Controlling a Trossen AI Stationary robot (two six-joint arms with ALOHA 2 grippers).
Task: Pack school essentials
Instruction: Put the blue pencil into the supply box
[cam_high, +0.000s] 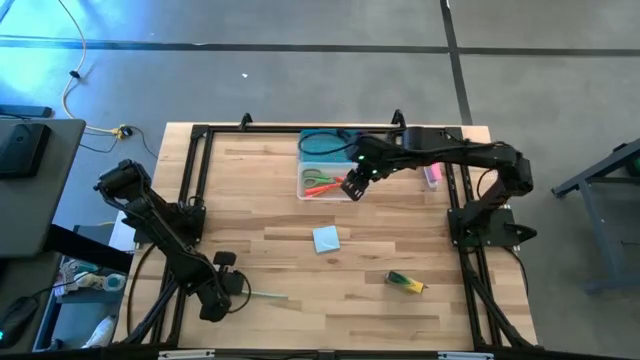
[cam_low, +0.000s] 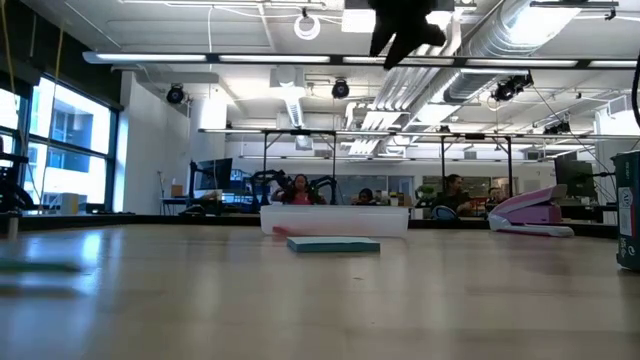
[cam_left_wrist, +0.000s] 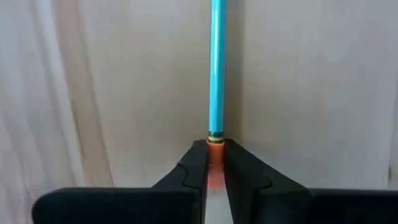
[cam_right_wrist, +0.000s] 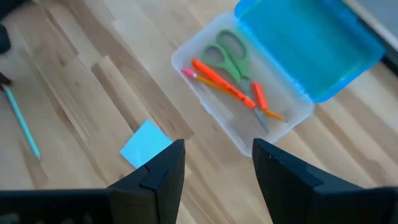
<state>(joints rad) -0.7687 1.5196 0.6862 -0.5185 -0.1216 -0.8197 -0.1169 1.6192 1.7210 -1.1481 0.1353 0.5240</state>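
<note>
We pinch the light, stiff pencil (cam_left_wrist: 217, 74) by its eraser end in the left gripper (cam_left_wrist: 214, 165); right gripper (cam_right_wrist: 214, 165), fingers apart, hovers over the box (cam_right_wrist: 217, 127)

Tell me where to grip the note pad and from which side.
Take the note pad from straight above, fingers across two opposite edges. It lies flat on the table, turned only slightly askew, with bare wood all round. The open right gripper, near the box, is probably handiest.

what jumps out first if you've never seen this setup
The clear box with its blue lid open at the table's far edge, green scissors and an orange pencil inside, the open right gripper above it. Near the front edge, the left gripper pinches a blue-green pencil.
</note>
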